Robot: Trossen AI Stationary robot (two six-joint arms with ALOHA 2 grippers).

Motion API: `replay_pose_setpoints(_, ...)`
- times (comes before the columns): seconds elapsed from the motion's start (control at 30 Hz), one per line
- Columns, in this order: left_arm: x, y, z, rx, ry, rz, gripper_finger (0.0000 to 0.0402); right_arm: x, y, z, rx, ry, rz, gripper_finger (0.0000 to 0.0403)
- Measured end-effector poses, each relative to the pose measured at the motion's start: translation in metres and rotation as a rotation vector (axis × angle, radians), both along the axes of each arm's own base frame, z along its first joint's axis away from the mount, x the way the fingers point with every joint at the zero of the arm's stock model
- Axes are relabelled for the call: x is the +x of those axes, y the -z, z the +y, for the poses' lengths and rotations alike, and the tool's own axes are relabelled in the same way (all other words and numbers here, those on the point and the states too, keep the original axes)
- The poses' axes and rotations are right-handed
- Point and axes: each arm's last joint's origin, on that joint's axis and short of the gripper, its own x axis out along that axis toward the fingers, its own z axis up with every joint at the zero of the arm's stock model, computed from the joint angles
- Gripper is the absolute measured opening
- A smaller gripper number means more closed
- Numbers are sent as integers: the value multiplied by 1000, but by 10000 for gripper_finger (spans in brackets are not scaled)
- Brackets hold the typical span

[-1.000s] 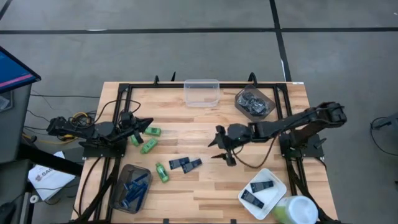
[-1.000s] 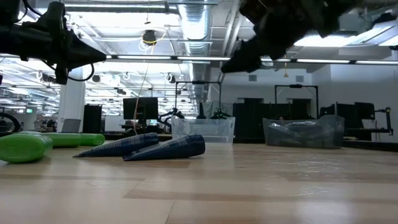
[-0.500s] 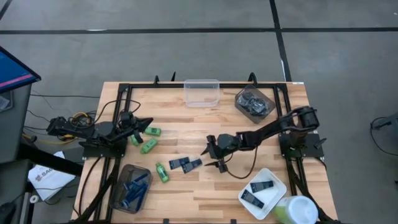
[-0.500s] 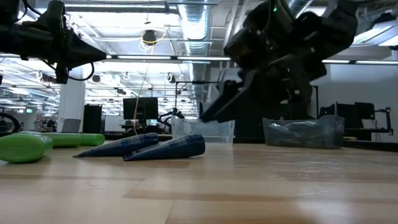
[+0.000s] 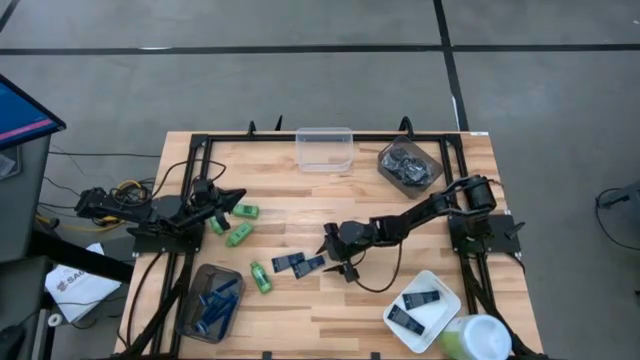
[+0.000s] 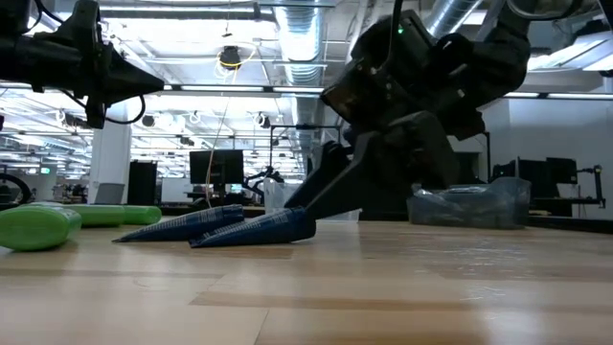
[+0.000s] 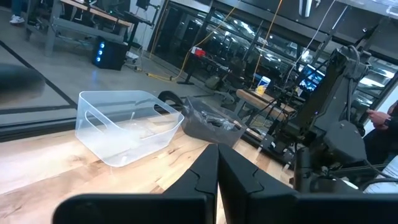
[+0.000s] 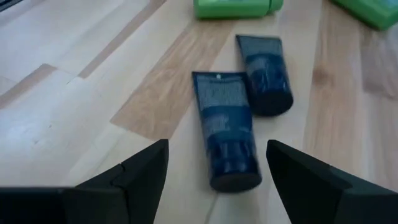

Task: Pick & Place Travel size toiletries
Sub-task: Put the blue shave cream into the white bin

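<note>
Right tool (image 5: 333,258) spread wide, low over nearest navy tube (image 8: 225,136), left tool (image 5: 238,196) pressed together at table's left edge.

The worktop (image 5: 330,195) is pale wood with lighter and darker planks. Two tubes (image 5: 297,264) are dark navy with faint lighter print, and the mini bottles (image 5: 238,235) are bright green. The razors (image 5: 213,305) are blue inside a grey-brown tub (image 5: 192,288). One tub (image 5: 324,149) is clear and another is white (image 5: 444,292). Both arms and the right gripper (image 5: 336,258) are black.
</note>
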Motion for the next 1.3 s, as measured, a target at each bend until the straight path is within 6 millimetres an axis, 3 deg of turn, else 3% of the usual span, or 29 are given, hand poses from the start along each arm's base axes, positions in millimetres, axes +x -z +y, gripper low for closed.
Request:
replay_pose_setpoints(0.2,0,0,0,0,0,0,0,0,0,-1,-41,-27,-13,265)
replay_pose_setpoints(0.57,0,0,0,-1,0,-3,0,11,18,0,0,2,38,259)
replay_pose_setpoints(0.97,0,0,0,-1,0,-3,0,10,17,-6,40,46,83,117)
replay_pose_setpoints(1.2,0,-1,0,-1,0,-7,0,7,8,-6,122,115,128,120)
replay_pose_setpoints(1.3,0,-1,0,-2,0,-7,0,2,-11,-6,134,122,131,124)
